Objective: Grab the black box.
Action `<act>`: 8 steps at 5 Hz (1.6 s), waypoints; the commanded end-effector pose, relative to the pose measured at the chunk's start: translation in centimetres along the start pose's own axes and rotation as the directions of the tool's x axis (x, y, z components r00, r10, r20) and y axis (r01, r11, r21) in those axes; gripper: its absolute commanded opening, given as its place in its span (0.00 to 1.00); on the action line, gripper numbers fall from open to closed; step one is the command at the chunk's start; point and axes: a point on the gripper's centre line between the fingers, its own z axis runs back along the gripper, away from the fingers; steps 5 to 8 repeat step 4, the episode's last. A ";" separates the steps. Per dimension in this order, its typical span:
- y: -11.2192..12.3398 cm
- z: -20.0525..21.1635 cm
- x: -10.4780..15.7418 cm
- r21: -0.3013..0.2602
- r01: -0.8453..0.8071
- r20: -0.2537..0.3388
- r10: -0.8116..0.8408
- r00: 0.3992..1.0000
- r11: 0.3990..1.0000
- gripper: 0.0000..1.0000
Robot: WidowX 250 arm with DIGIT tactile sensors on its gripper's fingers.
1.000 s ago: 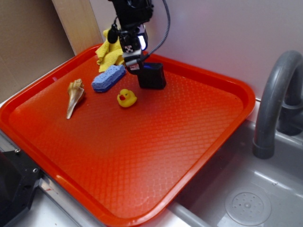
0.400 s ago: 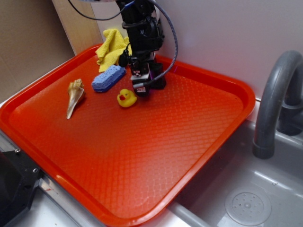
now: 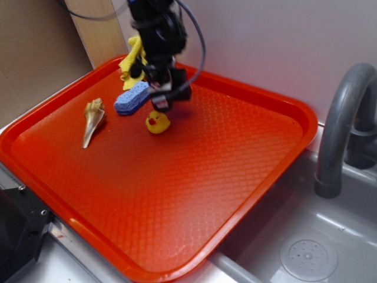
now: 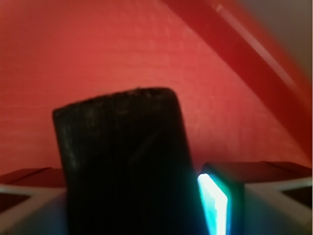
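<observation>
**Red tray beside a sink, gripper closed around the black box**

A red tray (image 3: 194,194) with a waffle-textured floor sits on a metal counter, its right corner hanging over a grey sink (image 3: 306,247) with a curved grey faucet (image 3: 341,130). A pale wall stands behind, and a wooden board leans at the back left.

On the tray's left lies a seashell (image 3: 92,119), well apart from the rest. Next comes a blue sponge (image 3: 131,98), with a yellow cloth (image 3: 131,59) bunched in the corner behind it. A yellow rubber duck (image 3: 157,122) stands just right of the sponge, below the arm.

The gripper (image 3: 166,94) hangs above the duck and right of the sponge. In the wrist view the black box (image 4: 124,161) fills the space between the fingers, one of which shows a lit blue-white edge close against its right side. The jaws appear clenched on the box. In the exterior view the box is mostly hidden by the arm, so whether it rests on the tray or is lifted cannot be told. The grip probably sits high on the box, as much of it projects beyond the fingers.
</observation>
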 end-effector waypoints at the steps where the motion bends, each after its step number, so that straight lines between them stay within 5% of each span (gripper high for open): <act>1: -6.2 11.0 -4.0 0.033 -0.351 -0.122 0.352 0.928 0.936 0.00; 2: -8.5 14.0 -4.4 0.007 -0.487 -0.116 0.484 0.867 0.873 0.00; 3: -10.4 15.5 -4.9 0.048 -0.499 -0.082 0.502 0.861 0.865 0.00; 8: -10.9 15.2 -5.2 0.074 -0.494 -0.062 0.498 0.865 0.866 0.00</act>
